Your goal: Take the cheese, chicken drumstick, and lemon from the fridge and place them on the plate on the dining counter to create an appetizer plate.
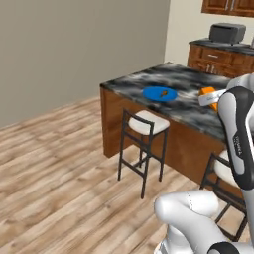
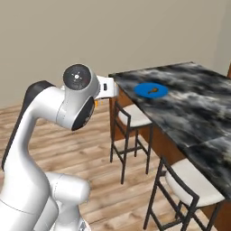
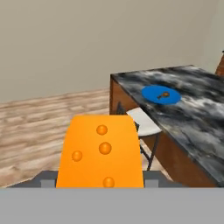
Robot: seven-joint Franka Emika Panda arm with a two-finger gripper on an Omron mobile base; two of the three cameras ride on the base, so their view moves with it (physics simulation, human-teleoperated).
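The cheese [image 3: 101, 153] — a bright orange wedge dotted with round bumps — sits upright close before the hand camera, clear of the black-and-grey marbled dining counter [image 3: 197, 118], where the flat blue plate [image 3: 160, 95] lies near the counter's corner with the reddish-brown chicken drumstick [image 3: 163, 94] on it.
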